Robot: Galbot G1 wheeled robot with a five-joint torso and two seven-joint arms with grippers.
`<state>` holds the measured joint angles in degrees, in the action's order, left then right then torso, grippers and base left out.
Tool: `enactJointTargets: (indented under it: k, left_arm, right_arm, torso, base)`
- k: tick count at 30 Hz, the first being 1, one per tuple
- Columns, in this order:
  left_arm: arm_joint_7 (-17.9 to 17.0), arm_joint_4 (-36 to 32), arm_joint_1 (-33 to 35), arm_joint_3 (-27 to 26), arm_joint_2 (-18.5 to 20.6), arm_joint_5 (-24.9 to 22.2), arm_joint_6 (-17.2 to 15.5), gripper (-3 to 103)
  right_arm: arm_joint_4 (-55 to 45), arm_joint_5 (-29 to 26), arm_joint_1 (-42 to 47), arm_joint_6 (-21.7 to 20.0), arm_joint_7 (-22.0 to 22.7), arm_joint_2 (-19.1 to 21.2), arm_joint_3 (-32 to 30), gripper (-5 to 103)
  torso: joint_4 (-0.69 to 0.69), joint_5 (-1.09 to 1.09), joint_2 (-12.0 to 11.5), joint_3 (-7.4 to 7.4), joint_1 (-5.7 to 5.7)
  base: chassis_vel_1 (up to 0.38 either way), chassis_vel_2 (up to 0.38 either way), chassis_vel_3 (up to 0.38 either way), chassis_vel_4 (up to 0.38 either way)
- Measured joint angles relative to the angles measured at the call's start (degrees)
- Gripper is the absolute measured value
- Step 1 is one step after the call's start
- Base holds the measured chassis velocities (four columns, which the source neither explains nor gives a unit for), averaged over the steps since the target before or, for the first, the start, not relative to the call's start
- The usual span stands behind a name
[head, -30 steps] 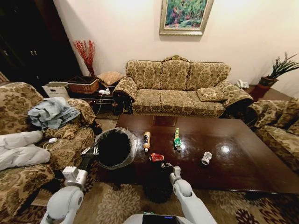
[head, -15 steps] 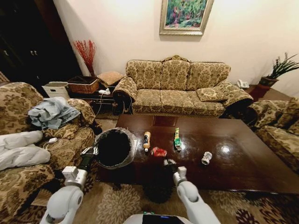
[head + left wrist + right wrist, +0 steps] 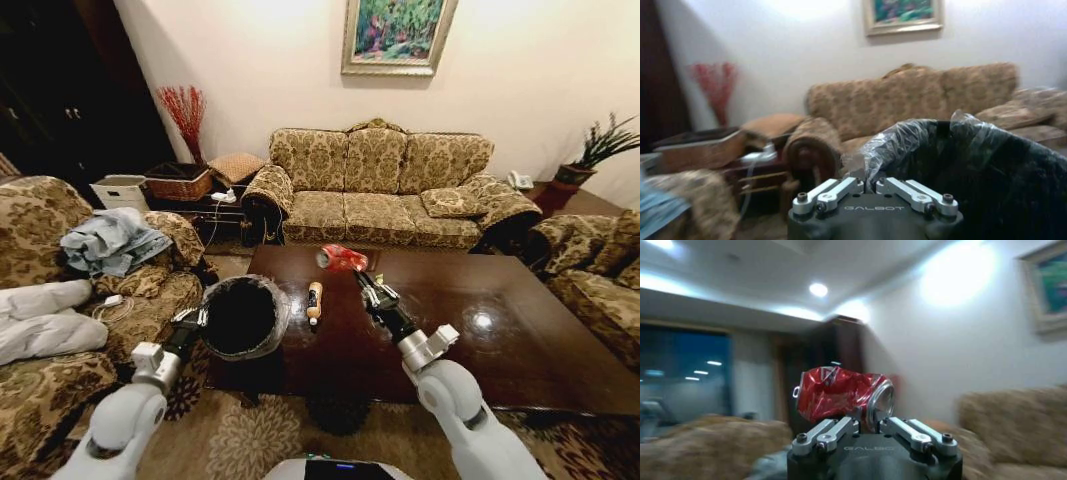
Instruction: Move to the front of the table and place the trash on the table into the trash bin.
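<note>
My right gripper (image 3: 357, 274) is shut on a crushed red can (image 3: 342, 258) and holds it in the air above the dark brown table (image 3: 520, 350). The right wrist view has the red can (image 3: 840, 392) pinched between the fingers of that gripper (image 3: 867, 424). My left gripper (image 3: 191, 320) is shut on the rim of the black trash bin (image 3: 243, 318), which is tilted with its mouth facing me at the table's left end. In the left wrist view this gripper (image 3: 869, 183) pinches the plastic liner of the bin (image 3: 973, 170). A tan bottle (image 3: 315, 300) lies on the table beside the bin.
A patterned sofa (image 3: 380, 190) stands behind the table. To the left is an armchair (image 3: 90, 300) with clothes on it, and another armchair (image 3: 595, 270) sits at the right. A woven basket (image 3: 180, 183) rests on a low shelf at the back left.
The right gripper has lifted the red can off the table and carried it up and farther out over the tabletop. The left arm has shifted slightly, still holding the bin.
</note>
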<state>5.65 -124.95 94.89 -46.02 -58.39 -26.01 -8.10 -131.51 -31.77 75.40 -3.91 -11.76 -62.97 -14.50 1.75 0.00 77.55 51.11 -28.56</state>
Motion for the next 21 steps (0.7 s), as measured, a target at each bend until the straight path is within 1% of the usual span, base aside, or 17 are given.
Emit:
enactJointTargets:
  k: [1, 2, 4, 5, 6, 9, 10, 11, 12, 14, 17, 18, 21]
  left_arm:
    - [0.21, -0.35, -0.11, 0.34, 0.84, -0.58, -0.16, 4]
    - [0.21, -0.35, -0.11, 0.34, 0.84, -0.58, -0.16, 4]
    - [0.64, -0.44, -0.82, 0.95, 2.49, -1.23, -0.55, 4]
    - [0.64, -0.44, -0.82, 0.95, 2.49, -1.23, -0.55, 4]
    - [0.69, -0.45, -1.37, 1.27, 3.10, -1.61, -0.81, 4]
    - [0.72, -0.63, -1.67, 1.52, 3.29, -1.92, -1.05, 4]
    - [0.78, -0.87, -1.75, 1.61, 3.23, -1.99, -1.12, 4]
    - [0.78, -1.09, -1.75, 1.62, 2.99, -2.00, -1.12, 4]
    - [0.78, -1.28, -1.71, 1.62, 2.58, -2.00, -1.12, 4]
    - [0.79, -1.32, -1.69, 1.62, 2.39, -2.00, -1.12, 4]
    - [0.78, -1.55, -1.43, 1.62, 1.25, -1.81, -1.09, 4]
    - [0.78, -1.55, -1.43, 1.62, 1.25, -1.81, -1.09, 4]
    - [0.71, -2.70, -0.88, 1.29, -0.74, -2.26, -1.09, 4]
  right_arm:
    - [-0.91, 0.00, -0.37, -0.28, -1.24, 0.62, 1.19, 12]
    - [-0.91, 0.00, -0.37, -0.28, -1.24, 0.62, 1.19, 12]
    - [-0.99, 0.82, -1.27, -0.06, -4.03, 2.06, 3.17, 12]
    - [-0.99, 0.82, -1.27, -0.06, -4.03, 2.06, 3.17, 12]
    - [0.33, 2.22, -1.54, 0.64, -5.18, 2.70, 4.10, 12]
    - [1.73, 3.76, -1.52, 0.98, -6.00, 3.08, 4.93, 12]
    - [2.72, 5.06, -1.37, 1.12, -6.51, 3.18, 5.52, 9]
    - [3.27, 5.83, -1.25, 1.43, -6.78, 3.12, 5.92, 12]
    - [3.79, 6.47, -1.08, 1.97, -6.90, 2.86, 6.41, 16]
    - [3.97, 6.65, -0.97, 2.13, -6.97, 2.73, 6.68, 16]
    - [4.51, 7.23, -0.75, 2.35, -7.12, 2.30, 7.69, 33]
    - [4.51, 7.23, -0.75, 2.35, -7.12, 2.30, 7.69, 33]
    - [4.66, 7.30, -0.87, 2.56, -6.97, 2.01, 7.97, 49]
  torso:
    - [0.00, 0.01, 0.00, 0.00, 0.00]
    - [0.00, 0.01, 0.00, 0.00, 0.00]
    - [0.01, 0.00, 0.00, 0.00, 0.00]
    - [0.01, 0.00, 0.00, 0.00, 0.00]
    - [0.01, -0.01, 0.00, 0.00, 0.00]
    - [0.01, -0.01, 0.00, 0.01, -0.01]
    - [0.01, -0.01, 0.00, 0.01, -0.01]
    - [0.00, 0.01, 0.00, 0.01, -0.01]
    - [0.01, 0.01, 0.00, 0.00, 0.00]
    - [0.00, 0.01, 0.00, 0.00, 0.00]
    - [0.01, 0.00, 0.00, 0.00, 0.00]
    - [0.01, 0.00, 0.00, 0.00, 0.00]
    - [0.01, 0.00, 0.00, 0.00, 0.00]
  base:
    - [0.000, 0.000, 0.000, 0.000]
    - [0.000, 0.000, 0.000, 0.000]
    - [0.000, 0.000, 0.000, 0.000]
    - [0.000, 0.000, 0.000, 0.000]
    - [0.000, 0.000, 0.000, 0.000]
    - [0.000, 0.000, 0.000, 0.000]
    - [0.000, 0.000, 0.000, 0.000]
    - [0.000, 0.000, 0.000, 0.000]
    - [0.000, 0.000, 0.000, 0.000]
    - [0.000, 0.000, 0.000, 0.000]
    - [0.000, 0.000, 0.000, 0.000]
    - [0.000, 0.000, 0.000, 0.000]
    - [0.000, 0.000, 0.000, 0.000]
